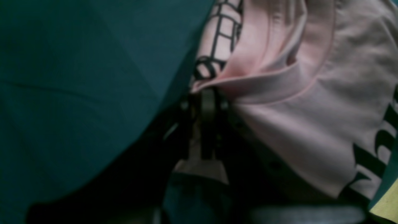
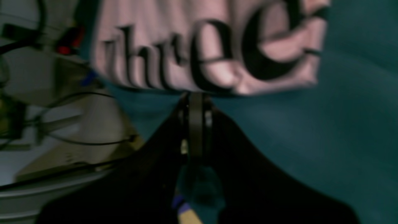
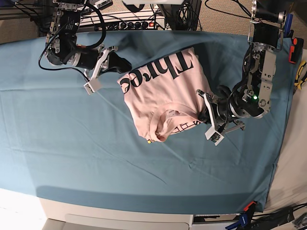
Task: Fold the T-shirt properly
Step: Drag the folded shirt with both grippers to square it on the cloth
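The left (image 3: 204,111) gripper pinches one edge of the pale pink cotton T-shirt (image 3: 163,91) at frame centre, presumably to carry a fold across the teal table cloth (image 3: 72,143).

Left pincer (image 1: 207,93) pinched closed, right pincer (image 2: 196,96) closed, arms raised

Tee (image 3: 163,91): pale pink, black "Three" lettering (image 3: 160,72) across the upper part; the left wrist view also shows a black grid-like print (image 1: 222,28) and a yellow patch (image 1: 385,207) at the edge. Cloth (image 3: 72,143): plain teal. Grippers: black in the wrist views.
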Robot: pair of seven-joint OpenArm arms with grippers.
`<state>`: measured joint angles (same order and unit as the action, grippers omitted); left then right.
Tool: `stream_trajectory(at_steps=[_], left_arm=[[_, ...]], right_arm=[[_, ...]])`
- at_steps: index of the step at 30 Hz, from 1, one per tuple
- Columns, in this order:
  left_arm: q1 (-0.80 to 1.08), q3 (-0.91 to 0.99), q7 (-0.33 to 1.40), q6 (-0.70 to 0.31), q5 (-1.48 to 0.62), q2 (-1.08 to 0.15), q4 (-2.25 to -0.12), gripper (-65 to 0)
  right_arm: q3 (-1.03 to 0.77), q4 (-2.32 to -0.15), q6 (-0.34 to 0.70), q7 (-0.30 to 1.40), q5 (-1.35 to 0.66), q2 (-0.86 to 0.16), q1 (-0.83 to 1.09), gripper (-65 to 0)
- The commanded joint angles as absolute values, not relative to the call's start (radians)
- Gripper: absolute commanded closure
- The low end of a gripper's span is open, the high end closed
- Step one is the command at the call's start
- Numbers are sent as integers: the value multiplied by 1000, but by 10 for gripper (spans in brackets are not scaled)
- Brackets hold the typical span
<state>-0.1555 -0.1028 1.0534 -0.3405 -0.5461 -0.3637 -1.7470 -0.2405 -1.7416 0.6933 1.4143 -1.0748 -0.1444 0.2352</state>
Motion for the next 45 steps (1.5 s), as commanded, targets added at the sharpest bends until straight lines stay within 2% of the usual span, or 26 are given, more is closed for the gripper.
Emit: stream_trajectory(at_steps=[1, 6, 7, 9, 10, 11, 16, 23, 27, 28, 29, 31, 32, 45], left_arm=[[-178, -96, 1031, -340, -562, -371, -1762, 0], [-178, -96, 1031, -340, -562, -371, -1762, 0], [-178, -96, 1031, -340, -562, -371, -1762, 0], [-178, -96, 1031, -340, -562, -371, -1762, 0], [-178, -96, 1031, -340, -562, -371, -1762, 0], [-178, -96, 1031, -340, -562, -371, -1762, 0], [-178, -96, 1031, -341, -562, -371, -1762, 0], [-178, -96, 1032, -345, -562, -371, -1762, 0], [-177, -96, 1034, -360, -562, -372, -1762, 0], [-178, -96, 1035, -360, -562, -371, -1762, 0], [-178, -96, 1035, -360, -563, -371, -1762, 0], [-178, -96, 1035, -360, -571, -371, -1762, 0], [-178, -96, 1034, -360, -573, -371, -1762, 0], [-262, -96, 1021, -360, -578, -371, -1660, 0]], right_arm=[[-244, -1760, 698, 1396, -1093, -152, 213, 0], [-244, -1760, 698, 1396, -1025, -146, 152, 0], [-244, -1760, 698, 1396, -1002, -143, 142, -40], [-244, -1760, 698, 1396, -932, -141, 130, -198], [-244, -1760, 686, 1396, -891, -141, 130, -250], [-244, -1759, 661, 1396, -852, -141, 130, -264], [-244, -1739, 580, 1376, -784, -130, 130, -264], [-244, -1671, 579, 1388, -855, -45, 130, -264], [-244, -1671, 579, 1391, -857, -44, 130, -260], [-244, -1671, 579, 1393, -866, -44, 130, -244], [-244, -1671, 579, 1396, -875, -44, 130, -194], [-243, -1671, 584, 1396, -875, -44, 130, -30], [-243, -1671, 590, 1396, -874, -44, 130, 0], [-243, -1672, 595, 1396, -898, -34, 173, 0]])
